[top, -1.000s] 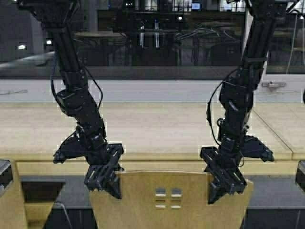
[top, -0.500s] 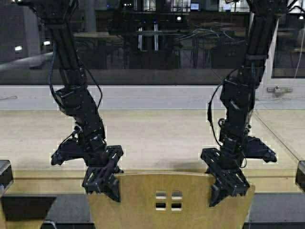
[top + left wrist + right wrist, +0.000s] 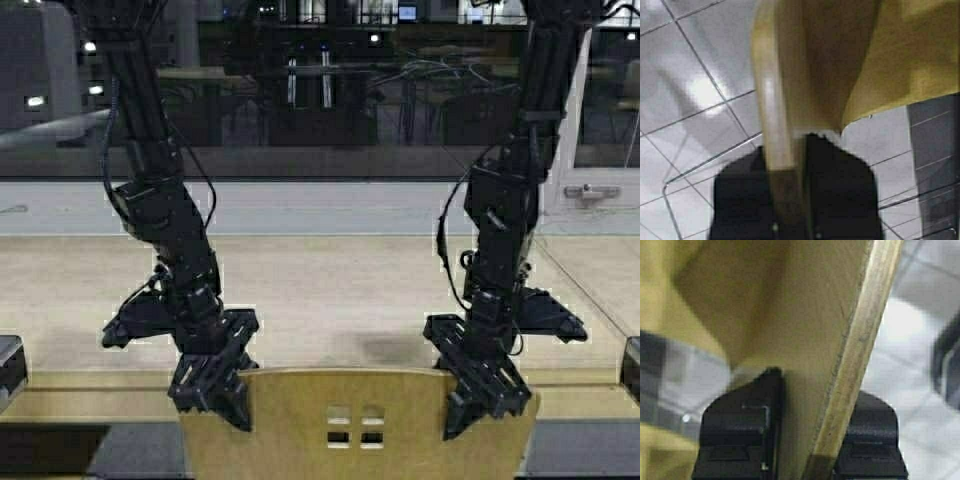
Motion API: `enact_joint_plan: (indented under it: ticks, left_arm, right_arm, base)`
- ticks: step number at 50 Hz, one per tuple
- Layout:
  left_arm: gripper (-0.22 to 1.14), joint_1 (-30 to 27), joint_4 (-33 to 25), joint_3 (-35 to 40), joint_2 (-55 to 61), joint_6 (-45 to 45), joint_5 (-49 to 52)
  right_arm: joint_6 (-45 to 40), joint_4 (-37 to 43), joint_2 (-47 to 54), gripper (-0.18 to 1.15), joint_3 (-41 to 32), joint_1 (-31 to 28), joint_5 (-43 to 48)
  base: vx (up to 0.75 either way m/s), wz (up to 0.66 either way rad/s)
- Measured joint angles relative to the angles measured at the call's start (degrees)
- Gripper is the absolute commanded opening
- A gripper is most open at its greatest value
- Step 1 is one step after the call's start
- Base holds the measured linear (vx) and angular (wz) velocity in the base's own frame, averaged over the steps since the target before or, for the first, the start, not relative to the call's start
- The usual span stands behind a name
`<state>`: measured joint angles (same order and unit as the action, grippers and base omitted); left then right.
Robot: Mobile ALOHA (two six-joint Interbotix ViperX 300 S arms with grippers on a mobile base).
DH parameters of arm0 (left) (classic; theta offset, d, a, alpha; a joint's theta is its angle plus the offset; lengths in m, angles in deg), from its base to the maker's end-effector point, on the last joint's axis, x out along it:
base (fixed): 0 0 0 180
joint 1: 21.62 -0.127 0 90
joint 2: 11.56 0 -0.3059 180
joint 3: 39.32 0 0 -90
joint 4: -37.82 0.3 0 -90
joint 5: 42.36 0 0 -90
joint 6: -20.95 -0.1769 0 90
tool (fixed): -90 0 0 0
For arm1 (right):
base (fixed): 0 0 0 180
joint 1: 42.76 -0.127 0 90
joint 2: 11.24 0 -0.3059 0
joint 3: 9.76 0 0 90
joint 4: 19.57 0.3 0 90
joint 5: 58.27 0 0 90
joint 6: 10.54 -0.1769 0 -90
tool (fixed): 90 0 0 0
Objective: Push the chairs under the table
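table (image 3: 330, 290), both pincers apparently gripping chair (image 3: 300, 425)

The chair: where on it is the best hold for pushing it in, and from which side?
The top edge of the chair backrest, near both upper corners, coming from above. The thin plywood edge fits between the fingers, as the left gripper and right gripper straddle it now; two wide holds should keep the push towards the table straight.

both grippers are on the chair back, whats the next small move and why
Probably open both grippers and let go of the chair. The left gripper and right gripper each clamp a top corner of the chair backrest, which sits just short of the table front edge.
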<state>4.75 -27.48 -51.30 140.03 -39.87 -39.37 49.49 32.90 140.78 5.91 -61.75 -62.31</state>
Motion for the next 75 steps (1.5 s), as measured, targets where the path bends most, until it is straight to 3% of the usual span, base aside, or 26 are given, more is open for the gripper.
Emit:
enact_joint_plan:
  ticks: [6,10,29,53,59,68,75]
  left_arm:
    - [0.79,0.3,0.3,0.2,0.0,-3.3,-0.7]
    - [0.93,0.3,0.7,-0.1,-0.9,-6.2,-0.8]
    - [0.95,0.0,0.9,-5.1,-9.1,-6.7,-2.2]
    - [0.94,-1.5,1.0,-20.1,-41.3,-7.3,-4.1]
    - [0.94,-4.4,7.1,-25.5,-50.5,-12.5,-4.0]
    - [0.94,-5.8,26.9,-33.9,-69.2,-27.7,-1.4]
    - [0.94,-6.2,38.0,-37.6,-82.4,-37.7,2.4]
  right_arm:
    - [2.8,-0.9,0.1,0.78,-1.1,0.1,-0.8]
    - [10.1,-2.4,0.0,0.91,-1.4,0.7,-1.6]
    - [9.3,-2.6,-7.4,0.91,2.6,0.5,-1.4]
    - [9.9,-2.9,-38.7,0.91,19.8,2.0,-0.2]
    - [15.3,-9.4,-47.7,0.91,22.0,3.9,1.5]
    - [27.2,-27.2,-60.0,0.91,25.1,4.0,3.9]
    - [30.2,-34.7,-67.9,0.9,26.7,4.0,4.7]
  base:
    - [-0.01,-0.01]
    - [-0.01,-0.02]
    - [-0.02,0.0]
    - [-0.01,0.0]
    - [-0.02,-0.02]
    - [-0.06,0.0]
    - [-0.11,0.13]
